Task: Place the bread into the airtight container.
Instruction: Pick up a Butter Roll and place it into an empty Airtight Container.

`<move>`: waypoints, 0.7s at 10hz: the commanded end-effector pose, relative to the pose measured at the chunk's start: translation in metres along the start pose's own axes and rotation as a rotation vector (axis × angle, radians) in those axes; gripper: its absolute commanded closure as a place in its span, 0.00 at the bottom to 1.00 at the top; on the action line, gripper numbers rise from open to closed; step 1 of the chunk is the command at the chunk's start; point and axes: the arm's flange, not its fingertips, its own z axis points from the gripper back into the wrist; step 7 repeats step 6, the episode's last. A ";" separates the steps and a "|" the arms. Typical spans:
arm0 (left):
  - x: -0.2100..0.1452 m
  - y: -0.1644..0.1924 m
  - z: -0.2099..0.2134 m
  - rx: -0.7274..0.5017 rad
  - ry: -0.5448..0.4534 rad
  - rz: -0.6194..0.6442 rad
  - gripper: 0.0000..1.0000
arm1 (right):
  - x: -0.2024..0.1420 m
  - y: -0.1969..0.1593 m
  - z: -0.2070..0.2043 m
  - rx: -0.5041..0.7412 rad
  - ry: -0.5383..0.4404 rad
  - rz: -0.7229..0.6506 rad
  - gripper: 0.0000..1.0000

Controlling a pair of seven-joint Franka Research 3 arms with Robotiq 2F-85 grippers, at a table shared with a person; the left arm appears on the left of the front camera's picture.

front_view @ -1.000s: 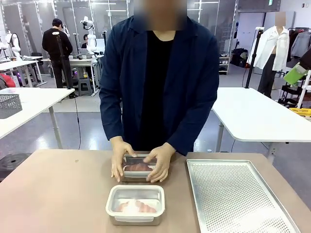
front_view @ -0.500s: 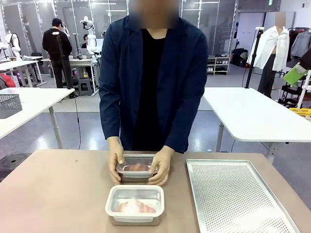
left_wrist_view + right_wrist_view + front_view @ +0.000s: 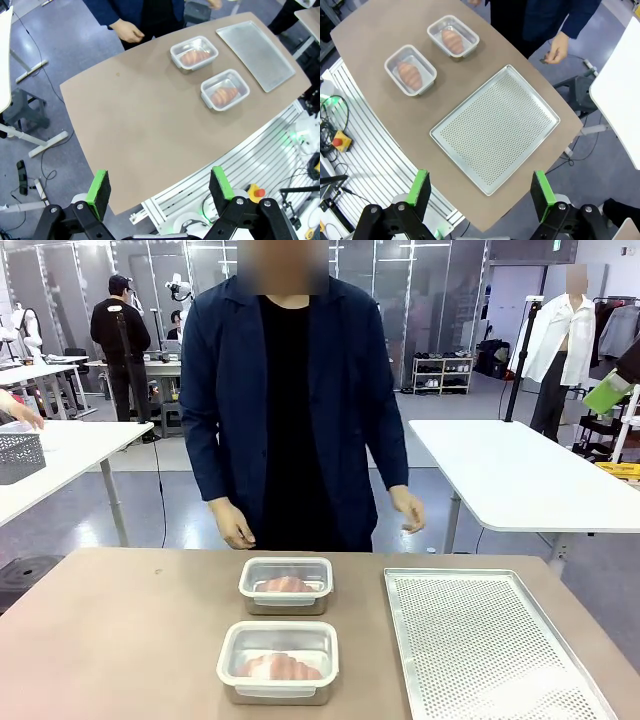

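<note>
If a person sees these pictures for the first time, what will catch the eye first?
Two lidded containers, the near container and the far container, sit mid-table, each with bread inside. An empty perforated tray lies to their right. A person stands at the far edge, hands off the table.

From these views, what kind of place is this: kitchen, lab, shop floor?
Most likely a robotics lab, not a kitchen: white worktables across an open floor, another robot arm at a far bench, an emergency-stop button on the aluminium frame under this table.

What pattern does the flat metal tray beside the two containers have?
The silver rectangular metal tray is covered in a fine grid of small perforations, clearest in the right wrist view.
</note>
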 end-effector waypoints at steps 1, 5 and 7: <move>0.003 -0.001 0.000 -0.001 -0.011 -0.009 0.00 | 0.002 -0.001 0.000 -0.007 0.003 -0.006 0.00; 0.003 -0.001 0.000 -0.001 -0.011 -0.009 0.00 | 0.002 -0.001 0.000 -0.007 0.003 -0.006 0.00; 0.003 -0.001 0.000 -0.001 -0.011 -0.009 0.00 | 0.002 -0.001 0.000 -0.007 0.003 -0.006 0.00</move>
